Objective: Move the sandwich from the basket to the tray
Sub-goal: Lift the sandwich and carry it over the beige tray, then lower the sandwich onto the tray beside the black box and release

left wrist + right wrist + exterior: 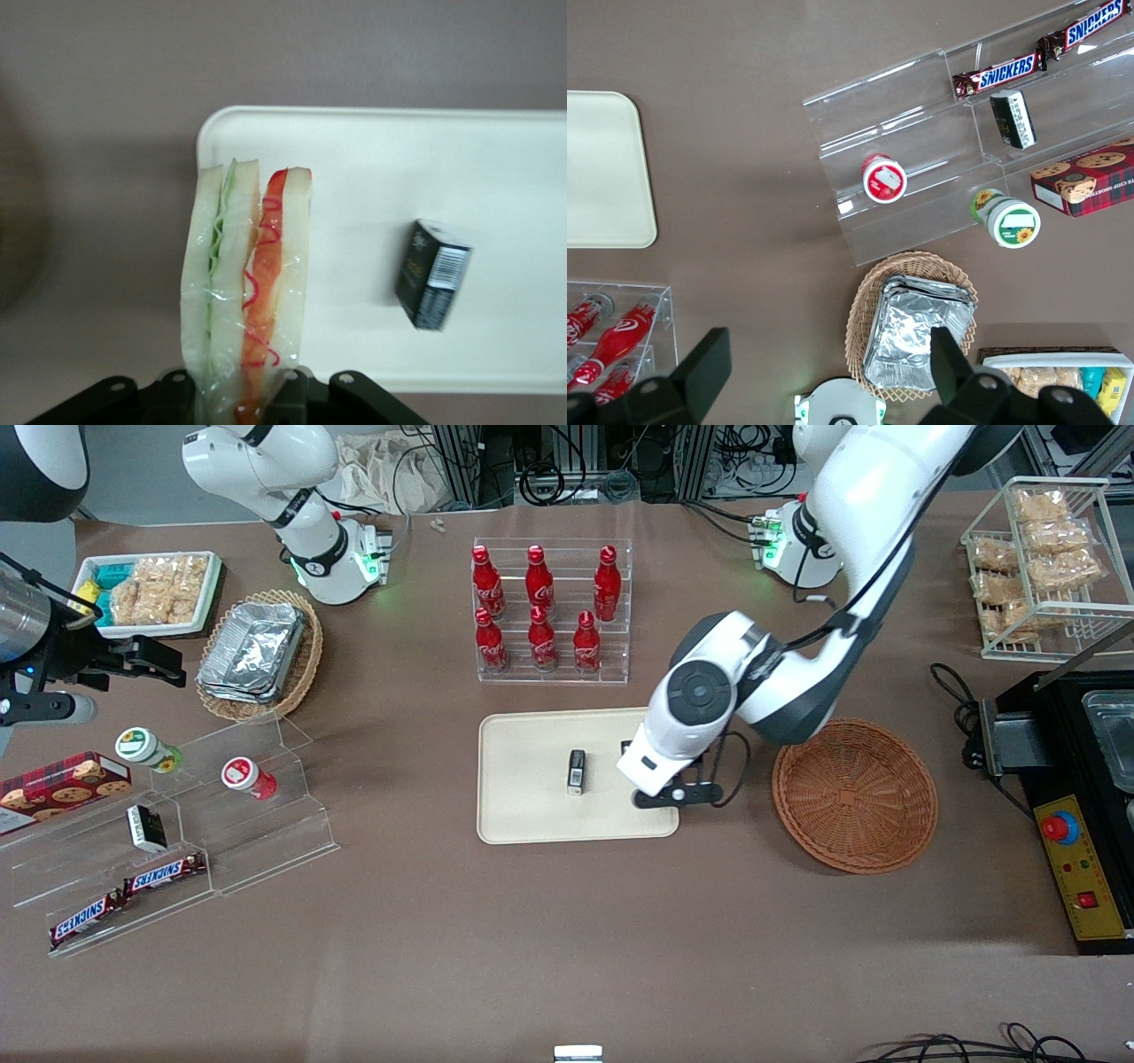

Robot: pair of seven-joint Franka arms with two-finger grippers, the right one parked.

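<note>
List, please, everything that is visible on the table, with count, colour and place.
sandwich: 1, pale, red-green filling, held over tray edge
tray: 1, cream, table middle
small box: 1, black, on tray
basket: 1, reddish-brown, empty, beside tray
cola bottles: 6, red, acrylic rack
foil containers: stack, silver, tan wicker basket
Snickers bars: 2, acrylic steps
snack bags: several, wire rack
pincer: 1, black, shut on sandwich
</note>
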